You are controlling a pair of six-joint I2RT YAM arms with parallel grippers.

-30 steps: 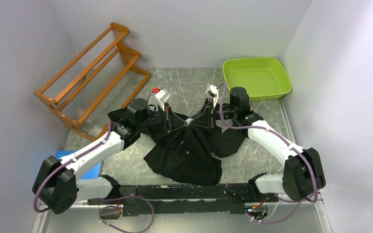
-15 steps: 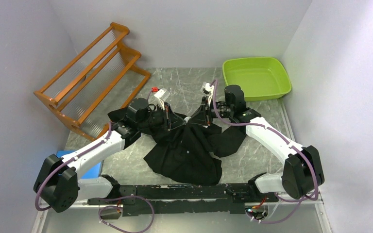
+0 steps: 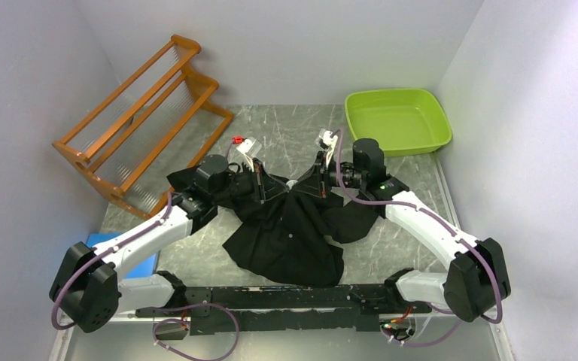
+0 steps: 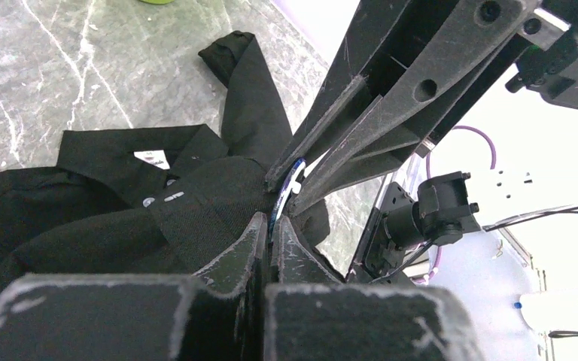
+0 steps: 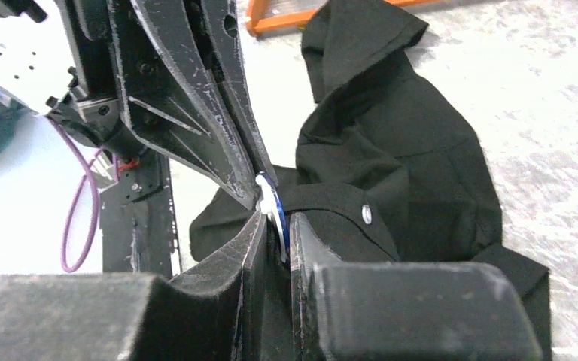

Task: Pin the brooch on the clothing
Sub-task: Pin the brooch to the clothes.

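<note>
The right hand (image 5: 275, 226) pinches the brooch (image 5: 273, 204), a small round badge with a white face and a blue rim, standing on edge between its two fingers. The left hand (image 4: 271, 226) comes at it from the other side, its fingers pressed together and their tips meeting the brooch's edge. Whether they also nip cloth there cannot be made out.

Both hands meet tip to tip above the middle of the worktop (image 3: 286, 135). The shirt (image 5: 391, 150), black and short-sleeved, is drawn up into a peak right at the brooch, and the rest of it lies crumpled and spread on the grey marbled surface beneath and towards the arms. A pale button (image 5: 366, 215) shows on the front band just beside the right hand's fingers. The collar (image 4: 120, 154) lies flat further out, with the white neck label (image 4: 151, 159) inside it.

Well apart from the shirt, a green tub (image 3: 397, 120) sits in the far right corner. A wooden rack (image 3: 139, 113) leans at the far left. A blue box (image 3: 147, 265) lies by the left arm's base.
</note>
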